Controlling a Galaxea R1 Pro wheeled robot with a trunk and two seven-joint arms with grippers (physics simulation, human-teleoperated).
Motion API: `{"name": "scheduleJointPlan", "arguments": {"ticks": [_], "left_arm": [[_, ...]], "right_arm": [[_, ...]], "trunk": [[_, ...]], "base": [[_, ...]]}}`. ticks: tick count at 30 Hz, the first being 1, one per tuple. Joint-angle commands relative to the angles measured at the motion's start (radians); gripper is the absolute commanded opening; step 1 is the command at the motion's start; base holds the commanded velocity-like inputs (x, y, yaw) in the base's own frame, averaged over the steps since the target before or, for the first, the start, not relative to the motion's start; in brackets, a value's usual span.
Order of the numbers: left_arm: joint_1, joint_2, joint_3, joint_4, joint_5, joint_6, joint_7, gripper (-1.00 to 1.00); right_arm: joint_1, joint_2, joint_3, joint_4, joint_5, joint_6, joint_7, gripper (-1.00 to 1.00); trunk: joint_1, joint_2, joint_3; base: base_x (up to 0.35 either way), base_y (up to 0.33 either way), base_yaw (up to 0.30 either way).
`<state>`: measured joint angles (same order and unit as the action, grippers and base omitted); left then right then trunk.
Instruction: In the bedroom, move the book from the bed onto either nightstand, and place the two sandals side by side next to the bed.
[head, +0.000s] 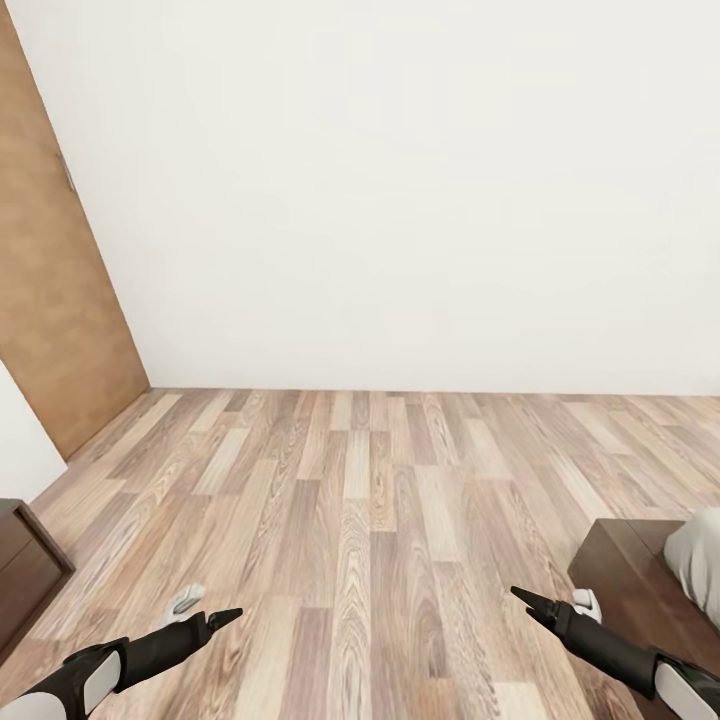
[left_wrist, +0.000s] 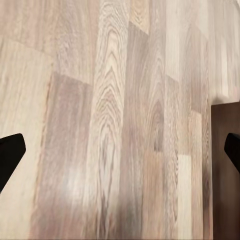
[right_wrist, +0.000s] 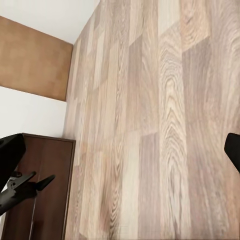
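At the right edge of the head view, a corner of the bed (head: 640, 580) pokes in: dark brown frame with a fold of light grey cover on it, the rest cut off. Low at the left edge stands a dark brown nightstand (head: 25, 575), only partly in frame; the right wrist view shows its drawer front (right_wrist: 47, 190) against the white wall. Between them runs bare wood-plank floor (head: 360, 520) up to a plain white wall (head: 400, 200), with a brown wooden door (head: 50, 300) at the left. No writing or labels can be read anywhere. Both arms hang low over the planks: the left gripper (head: 215, 620) and right gripper (head: 530, 603) each taper to a dark point, while the wrist views show their fingertips (left_wrist: 10, 152) spread wide, grasping nothing.
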<state>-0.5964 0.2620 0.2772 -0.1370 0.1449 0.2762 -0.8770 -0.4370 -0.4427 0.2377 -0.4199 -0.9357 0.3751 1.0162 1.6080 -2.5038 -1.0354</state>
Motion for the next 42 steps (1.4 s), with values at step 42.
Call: {"name": "scheduleJointPlan", "arguments": {"ticks": [42], "left_arm": [[0.0,0.0,-0.003,0.0,0.01,0.011,-0.002,1.0]], "right_arm": [[-0.001,0.004,0.002,0.001,-0.011,0.007,0.004,1.0]], "trunk": [[0.0,0.0,-0.001]], "base": [[0.171,0.055,-0.034]]}}
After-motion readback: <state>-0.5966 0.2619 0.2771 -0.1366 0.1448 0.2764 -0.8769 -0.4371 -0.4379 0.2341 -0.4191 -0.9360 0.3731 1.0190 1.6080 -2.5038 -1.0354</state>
